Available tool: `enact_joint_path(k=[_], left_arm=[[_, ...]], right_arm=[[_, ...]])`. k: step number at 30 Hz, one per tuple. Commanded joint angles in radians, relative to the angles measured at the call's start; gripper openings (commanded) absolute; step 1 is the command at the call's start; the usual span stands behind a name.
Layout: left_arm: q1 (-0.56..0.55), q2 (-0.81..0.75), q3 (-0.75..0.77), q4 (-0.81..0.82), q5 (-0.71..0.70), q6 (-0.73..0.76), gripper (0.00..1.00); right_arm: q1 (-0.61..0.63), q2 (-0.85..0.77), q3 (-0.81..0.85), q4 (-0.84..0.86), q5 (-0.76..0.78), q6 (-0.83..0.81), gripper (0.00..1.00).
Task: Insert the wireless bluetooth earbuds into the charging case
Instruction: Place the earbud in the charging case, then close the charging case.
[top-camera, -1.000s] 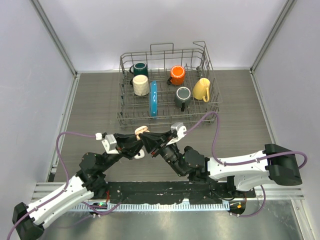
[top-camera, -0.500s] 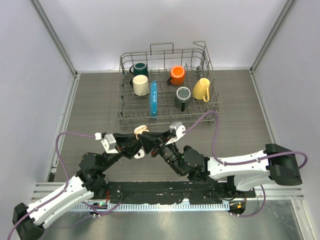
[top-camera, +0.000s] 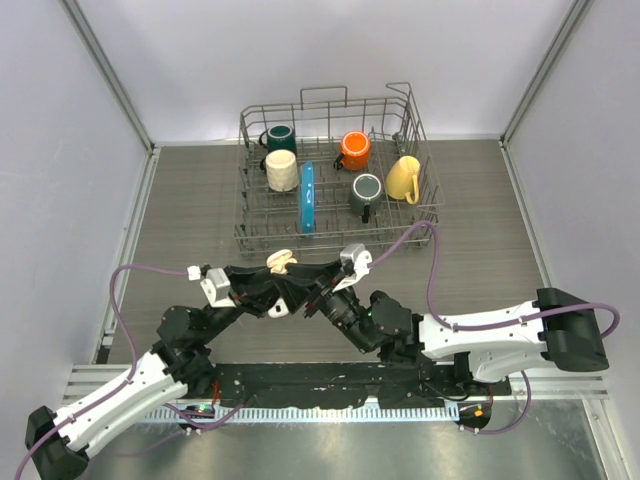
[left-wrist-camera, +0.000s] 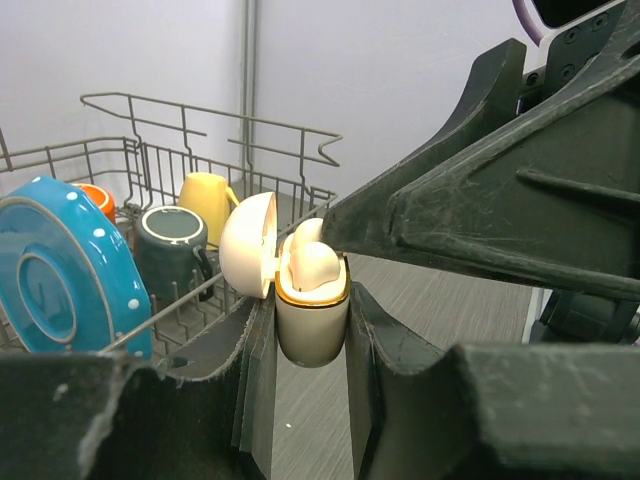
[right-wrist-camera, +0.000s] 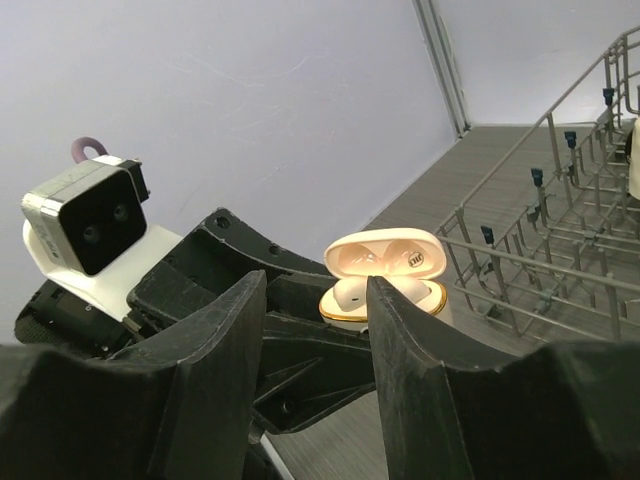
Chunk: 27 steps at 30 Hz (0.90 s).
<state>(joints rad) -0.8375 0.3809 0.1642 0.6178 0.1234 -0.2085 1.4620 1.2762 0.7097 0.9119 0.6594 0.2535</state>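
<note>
On the grey wood-grain desk (top-camera: 190, 210), the left tool (left-wrist-camera: 310, 310) is closed round the lower body of a cream oval charging case (left-wrist-camera: 310, 338) with a gold rim. It holds the case upright above the surface, lid swung open to the left. A small white plastic earbud (left-wrist-camera: 314, 266) bulges from the top of the case. In the left wrist view a dark finger (left-wrist-camera: 480, 220) of the right tool (right-wrist-camera: 315, 282) comes in from the right. Its tip is at the earbud, and it blocks most of that side. The right tool's two fingers stand apart with nothing between them, and the open case shows through the gap.

Behind both tools is a grey wire dish rack (top-camera: 425, 205). From left to right it holds a dark green mug (top-camera: 280, 137), a cream mug (top-camera: 282, 172), a blue dotted plate (top-camera: 307, 197) on edge, an orange mug (top-camera: 354, 150), a grey mug (top-camera: 367, 188) and a yellow mug (top-camera: 403, 178).
</note>
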Motion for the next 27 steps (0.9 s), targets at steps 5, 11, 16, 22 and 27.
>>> enact_joint_path(k=[5, 11, 16, 22, 27], left_arm=[[-0.003, -0.034, 0.023, 0.05, -0.024, -0.005, 0.0], [-0.003, -0.054, 0.031, 0.002, -0.037, 0.003, 0.0], [-0.003, -0.063, 0.043, -0.04, -0.05, 0.024, 0.0], [-0.003, -0.059, 0.049, -0.043, -0.044, 0.009, 0.0], [-0.003, -0.05, 0.072, -0.081, 0.008, 0.014, 0.0]], right_arm=[[0.0, -0.087, 0.033, 0.044, -0.118, -0.043, 0.5], [-0.002, -0.147, 0.075, -0.182, -0.08, 0.061, 0.53], [-0.008, -0.176, 0.283, -0.602, -0.014, 0.109, 0.62], [-0.121, -0.271, 0.31, -0.83, -0.036, 0.206, 0.76], [-0.345, -0.296, 0.375, -1.076, -0.217, 0.334, 0.79]])
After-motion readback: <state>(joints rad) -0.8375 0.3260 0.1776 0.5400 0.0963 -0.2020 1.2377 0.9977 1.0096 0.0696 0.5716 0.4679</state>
